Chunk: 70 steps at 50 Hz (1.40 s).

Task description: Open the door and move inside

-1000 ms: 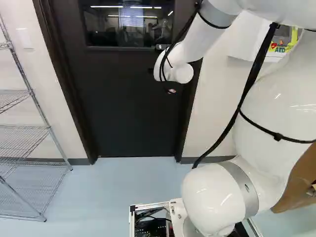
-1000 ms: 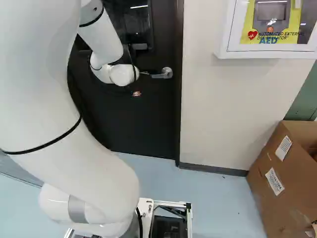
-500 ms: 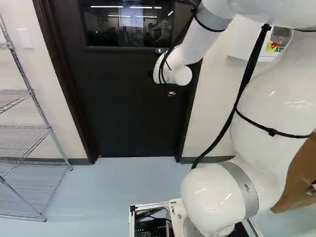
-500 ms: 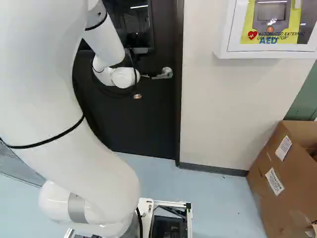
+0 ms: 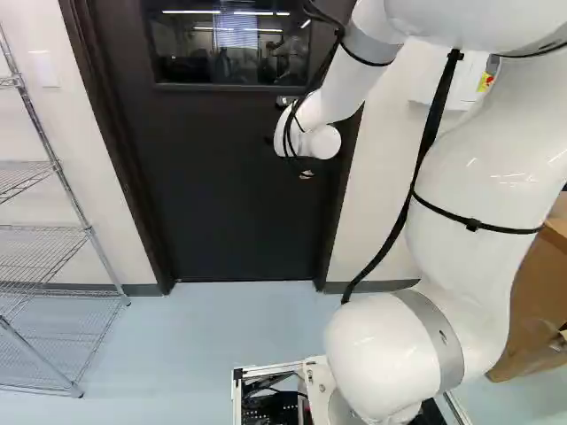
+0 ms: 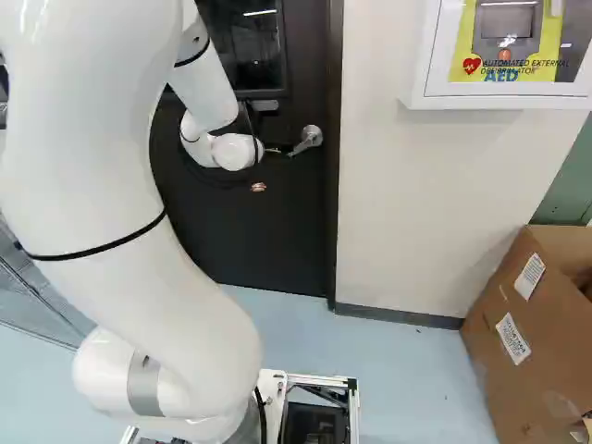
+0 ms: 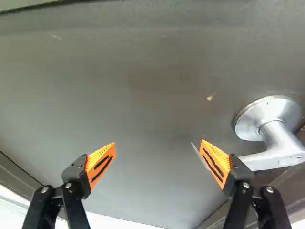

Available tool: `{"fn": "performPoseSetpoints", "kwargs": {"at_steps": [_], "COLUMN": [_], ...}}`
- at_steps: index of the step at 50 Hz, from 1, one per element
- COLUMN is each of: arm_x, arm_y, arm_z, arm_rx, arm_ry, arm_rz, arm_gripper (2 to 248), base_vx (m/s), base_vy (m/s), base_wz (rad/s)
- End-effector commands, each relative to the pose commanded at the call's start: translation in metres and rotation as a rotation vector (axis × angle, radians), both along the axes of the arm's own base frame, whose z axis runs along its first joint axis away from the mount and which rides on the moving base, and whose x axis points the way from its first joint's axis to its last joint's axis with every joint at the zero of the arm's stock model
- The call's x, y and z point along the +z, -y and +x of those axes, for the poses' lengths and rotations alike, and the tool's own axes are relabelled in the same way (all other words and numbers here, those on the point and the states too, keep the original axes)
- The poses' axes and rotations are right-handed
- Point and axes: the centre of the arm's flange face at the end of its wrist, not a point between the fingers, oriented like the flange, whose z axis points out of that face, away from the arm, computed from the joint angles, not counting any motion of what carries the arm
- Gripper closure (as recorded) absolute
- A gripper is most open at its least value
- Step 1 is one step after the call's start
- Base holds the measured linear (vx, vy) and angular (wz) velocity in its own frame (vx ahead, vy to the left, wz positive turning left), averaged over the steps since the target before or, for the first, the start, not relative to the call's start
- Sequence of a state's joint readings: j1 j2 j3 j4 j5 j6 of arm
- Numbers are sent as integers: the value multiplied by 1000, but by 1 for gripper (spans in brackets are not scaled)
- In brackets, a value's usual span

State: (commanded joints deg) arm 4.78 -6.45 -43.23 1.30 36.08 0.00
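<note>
My gripper (image 6: 281,150) is at the door handle (image 6: 310,138) in the right base view, mostly hidden by the white wrist. The handle's lever slopes downward from its round plate. In the wrist view the gripper (image 7: 158,143) stands wide open, with only the dark door face (image 7: 138,95) beyond the gap. One orange-padded finger overlaps the silver lever (image 7: 279,155), and a thin silver sliver shows at that finger's inner side. Whether they touch is unclear. The door (image 5: 230,186) stands closed in its frame in the left base view.
A wire shelf (image 5: 40,230) stands left of the door. Right of the door, a white AED cabinet (image 6: 499,100) hangs on the wall above and to the left of a large cardboard box (image 6: 518,342). Pale blue floor (image 5: 204,336) lies before the door.
The arm has shifted; its wrist has dropped slightly and moved a little rightward in the right base view. The lever has tilted from nearly level to sloping down. The base has not moved.
</note>
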Motion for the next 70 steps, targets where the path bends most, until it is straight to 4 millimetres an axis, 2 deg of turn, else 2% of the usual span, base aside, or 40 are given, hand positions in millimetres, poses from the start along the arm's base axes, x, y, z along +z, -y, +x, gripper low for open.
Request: {"fn": "performPoseSetpoints", "kwargs": {"at_steps": [41, 51, 70], "arm_x": [-45, -49, -35], "arm_y": [-1, -1, 3], "arm_z": [6, 6, -28], "arm_rx": [0, 0, -2], "arm_ry": [-89, -97, -79], "arm_rz": [-7, -8, -7], "arm_gripper": [3, 3, 3], "base_vx": [0, 0, 0], "base_vy": [0, 0, 0], "base_wz": [0, 0, 0]}}
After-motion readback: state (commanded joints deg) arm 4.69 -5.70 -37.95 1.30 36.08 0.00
